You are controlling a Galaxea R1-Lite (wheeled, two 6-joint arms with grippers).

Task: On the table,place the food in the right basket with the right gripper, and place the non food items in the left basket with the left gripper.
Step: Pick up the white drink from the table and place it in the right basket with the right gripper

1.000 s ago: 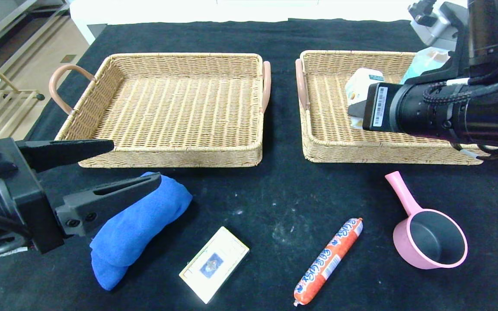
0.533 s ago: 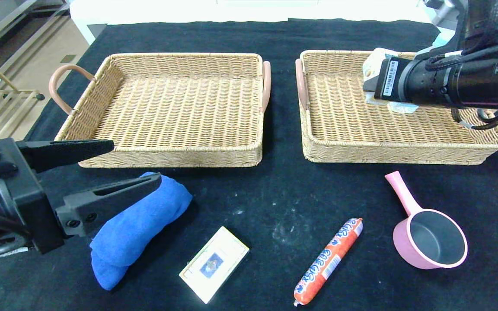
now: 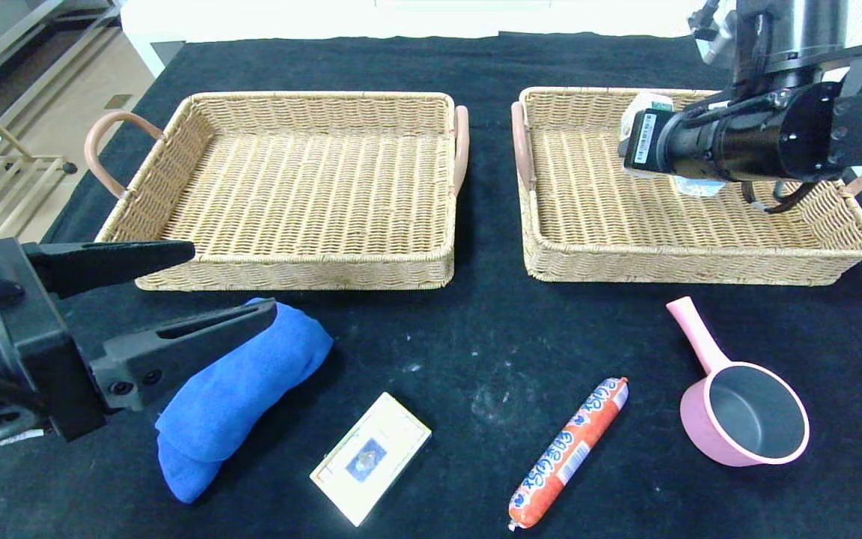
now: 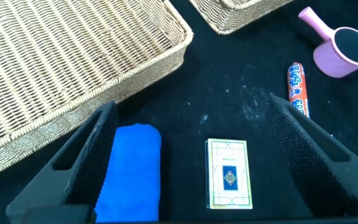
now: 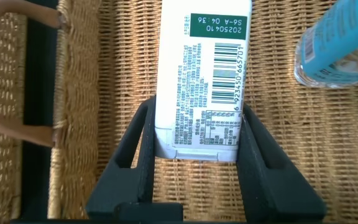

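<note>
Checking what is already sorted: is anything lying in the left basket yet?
No. In the head view the left basket shows only bare wicker, while the blue cloth and card box lie on the table.

Open left end effector [image 4: 185,155] over blue cloth [image 4: 129,171], card box [image 4: 229,173], sausage [image 4: 296,87] (partly hidden), pink ladle [image 4: 340,46], possibly plastic

Head view high, facing table [image 3: 476,329]; 2 wrist views close, looking down.

White carton [image 5: 204,74] held by right gripper over right basket [image 3: 603,224], beside blue packet [image 5: 337,50]. Blue cloth [image 3: 240,389], card box [image 3: 370,457], sausage [image 3: 569,453], pink ladle [image 3: 745,419] on table; left basket [image 3: 296,195] empty.
</note>
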